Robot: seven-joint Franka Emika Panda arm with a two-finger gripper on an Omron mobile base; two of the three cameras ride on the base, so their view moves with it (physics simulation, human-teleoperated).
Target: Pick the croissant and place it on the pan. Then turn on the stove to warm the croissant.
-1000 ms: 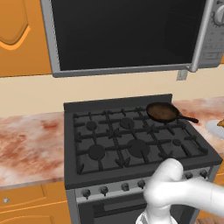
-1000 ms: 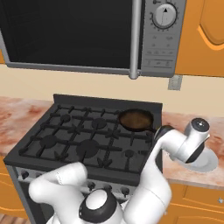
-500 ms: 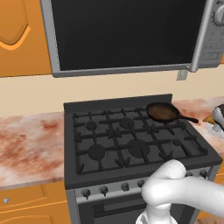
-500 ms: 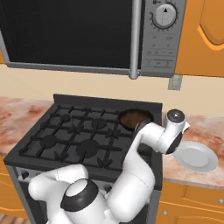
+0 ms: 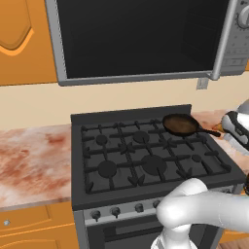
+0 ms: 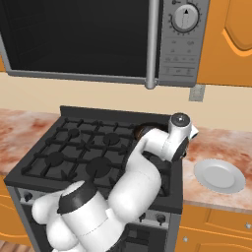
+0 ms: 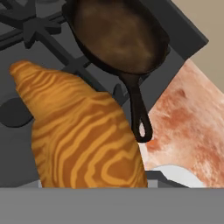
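Right now the croissant (image 7: pixel 83 135) sits huge and close in the hand view, golden-orange with lighter stripes, hanging above the stove (image 5: pixel 146 160) grates and not resting on anything visible; it is short of the pan (image 7: pixel 118 37), whose brownish inside lies beyond the croissant's upper tip. The fingertips are hidden behind the pastry, so the jaws look part-way closed around the croissant and holding it up, though the contact itself can't be seen. The pan sits on the stove's back right burner (image 5: pixel 181 124), its thin black handle (image 7: pixel 139 113) pointing off toward the right edge of the stove and the marbled reddish worktop (image 7: pixel 188 127) beside it. In the right base view the arm's wrist (image 6: pixel 176 140) is bent over the stove's right rear corner, covering most of the pan there. A white plate (image 6: pixel 219 175) lies on the worktop just right of the stove, apart from the pan. The stove's grey front panel carries a row of small dark knobs (image 5: pixel 115 211) below the grates. Above the stove hangs a big dark-fronted microwave (image 6: pixel 98 39) with a grey frame, a vertical bar handle and a dial at its right side. Orange cabinets (image 5: pixel 24 39) flank the microwave, and more worktop (image 5: pixel 29 160) runs left of the stove. A small wall socket (image 6: pixel 197 92) sits on the beige wall above the stove's right rear corner.
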